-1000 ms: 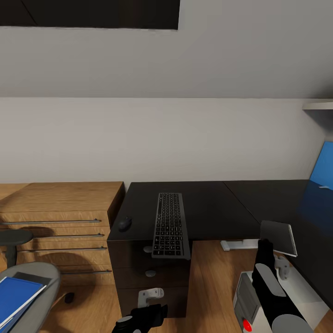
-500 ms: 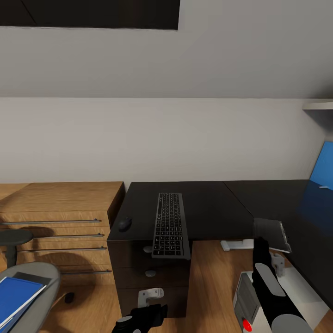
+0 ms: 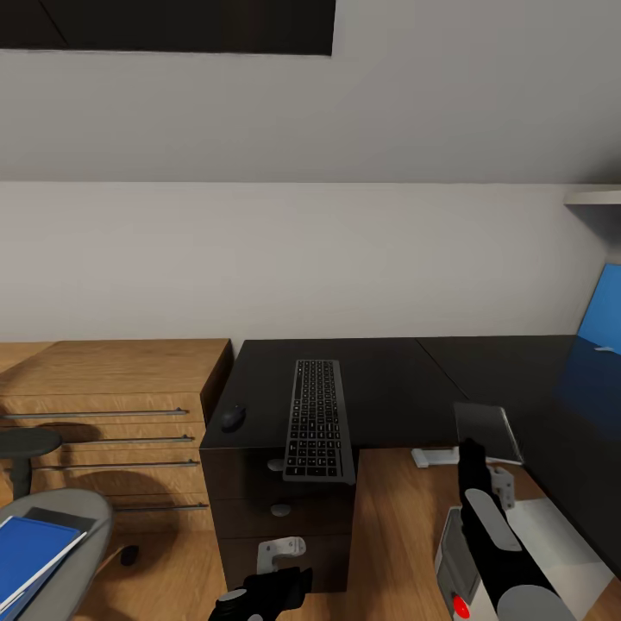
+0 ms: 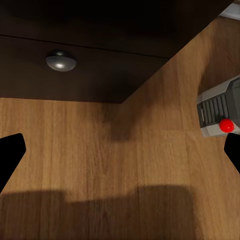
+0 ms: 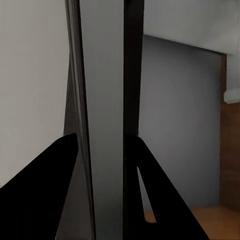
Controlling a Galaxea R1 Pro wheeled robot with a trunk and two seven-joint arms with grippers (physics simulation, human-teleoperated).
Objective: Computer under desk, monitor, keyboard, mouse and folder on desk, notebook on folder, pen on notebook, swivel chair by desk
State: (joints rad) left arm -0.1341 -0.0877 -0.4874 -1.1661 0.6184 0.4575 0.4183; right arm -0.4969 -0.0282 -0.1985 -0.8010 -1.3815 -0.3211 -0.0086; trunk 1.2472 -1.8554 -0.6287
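My right gripper is shut on the thin dark-grey notebook, held just off the black desk's inner corner; the right wrist view shows the notebook edge-on between the fingers. The keyboard and the small black mouse lie on the desk's left end. The blue folder rests on the swivel chair's grey seat at lower left. The grey computer with a red button stands on the floor under my right arm. My left gripper hangs open low before the drawers. Monitor and pen are out of view.
A light-wood cabinet with long handles adjoins the desk's left side. A bright blue panel stands upright at the far right. The left wrist view looks at a silver drawer knob, wood floor and the computer.
My right gripper has carried the notebook leftward and slightly up along the desk's inner edge. The left arm, the camera and the other things have not moved.
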